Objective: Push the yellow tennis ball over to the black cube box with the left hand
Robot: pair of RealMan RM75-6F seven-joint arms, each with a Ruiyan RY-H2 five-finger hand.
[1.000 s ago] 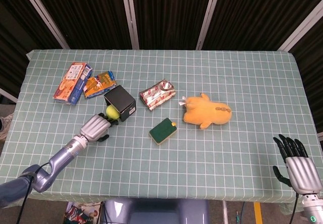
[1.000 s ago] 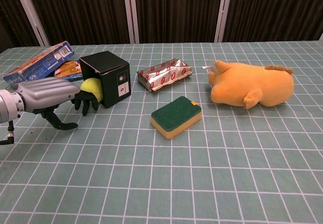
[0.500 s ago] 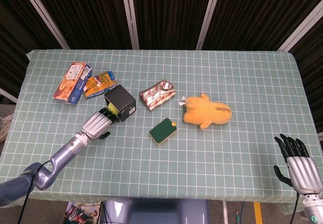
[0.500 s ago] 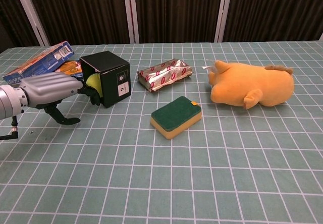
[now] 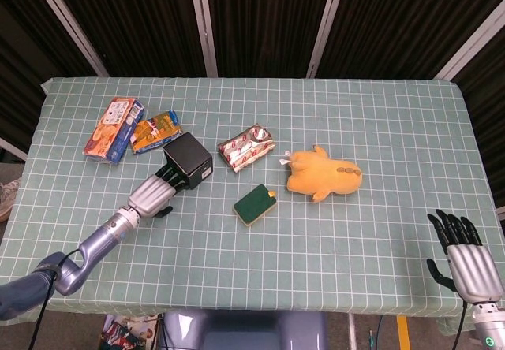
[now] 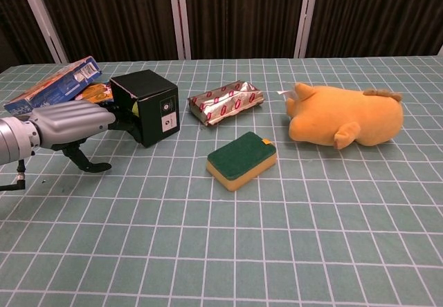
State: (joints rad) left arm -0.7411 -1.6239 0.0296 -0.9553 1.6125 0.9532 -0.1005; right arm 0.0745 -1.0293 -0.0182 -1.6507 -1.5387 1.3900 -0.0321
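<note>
Your left hand [image 6: 69, 122] is right up against the near-left side of the black cube box [image 6: 144, 106], fingers stretched forward and lying close together, not wrapped around anything. In the chest view the fingertips reach the box's left face. The yellow tennis ball [image 6: 136, 110] is almost completely hidden now: all you get is a tiny sliver of yellow-green peeking out between the fingertips and the box edge in the chest view, and the head view doesn't show it at all. So the ball sits just ahead of your fingertips, inside the open box. I'd say it's already touching the box, or as good as, though the contact itself is covered.

The thing that matters here: ball, hand and box are all in one line, running up and to the right along your forearm in the head view. Push any further along that line and you're probably shoving the box, not the ball.

Your right hand [image 5: 464, 257] is way off at the near-right corner of the surface [image 5: 379, 208], fingers spread, holding nothing, so it's out of this.

As for writing, the box has a small white round mark on its front face, but I can't read it. Nothing else on the surface is legible either.
</note>
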